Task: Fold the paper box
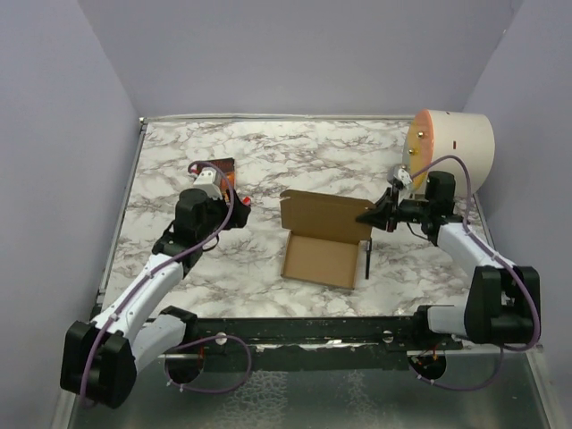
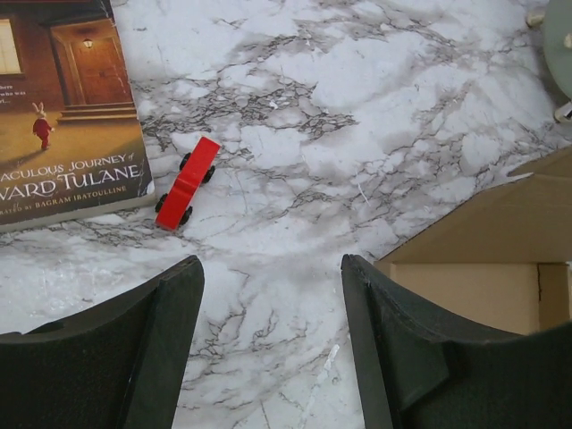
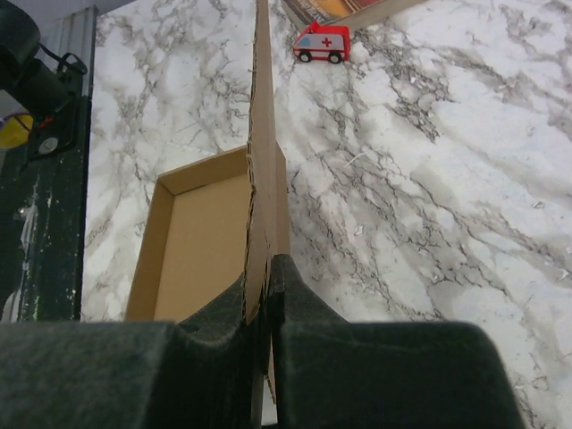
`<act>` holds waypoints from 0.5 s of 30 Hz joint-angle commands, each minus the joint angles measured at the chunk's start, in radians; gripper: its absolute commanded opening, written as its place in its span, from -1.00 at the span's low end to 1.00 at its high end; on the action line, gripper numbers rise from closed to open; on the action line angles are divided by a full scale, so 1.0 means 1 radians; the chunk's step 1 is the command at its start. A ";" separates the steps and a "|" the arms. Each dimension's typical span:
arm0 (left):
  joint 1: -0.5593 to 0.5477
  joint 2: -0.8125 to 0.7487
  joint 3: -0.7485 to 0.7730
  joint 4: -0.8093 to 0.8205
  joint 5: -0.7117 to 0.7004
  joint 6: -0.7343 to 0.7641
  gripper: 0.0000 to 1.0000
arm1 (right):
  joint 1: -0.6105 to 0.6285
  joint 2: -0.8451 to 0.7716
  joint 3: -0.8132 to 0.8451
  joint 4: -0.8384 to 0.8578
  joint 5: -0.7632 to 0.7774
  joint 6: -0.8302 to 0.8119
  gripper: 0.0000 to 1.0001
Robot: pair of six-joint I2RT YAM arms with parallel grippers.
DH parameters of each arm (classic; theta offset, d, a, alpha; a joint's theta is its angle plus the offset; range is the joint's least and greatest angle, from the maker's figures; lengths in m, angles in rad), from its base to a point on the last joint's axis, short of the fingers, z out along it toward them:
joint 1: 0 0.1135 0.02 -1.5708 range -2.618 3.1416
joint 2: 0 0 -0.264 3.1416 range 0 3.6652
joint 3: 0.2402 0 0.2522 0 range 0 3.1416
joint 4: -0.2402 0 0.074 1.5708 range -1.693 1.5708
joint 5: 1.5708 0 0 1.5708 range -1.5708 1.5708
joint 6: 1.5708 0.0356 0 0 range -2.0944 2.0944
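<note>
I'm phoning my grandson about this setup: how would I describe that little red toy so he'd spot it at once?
On the marbled table, find the dark picture book on the left side. Just beside it, toward the brown paper box, stands a tiny toy ambulance: red, black-wheeled, with a red cross on white, far smaller than either neighbour.

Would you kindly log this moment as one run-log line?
paper box: tray formed, lid upright | left gripper: open, empty, beside box | right gripper: shut on lid edge
</note>
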 commanded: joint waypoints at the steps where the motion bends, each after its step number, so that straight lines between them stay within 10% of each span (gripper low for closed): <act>1: 0.116 0.120 0.118 -0.049 0.225 0.088 0.32 | -0.005 0.156 0.101 0.022 -0.043 0.025 -0.93; 15: 0.188 0.128 0.121 -0.079 0.295 0.155 0.31 | 0.029 0.519 0.435 -0.326 -0.079 -0.316 -0.76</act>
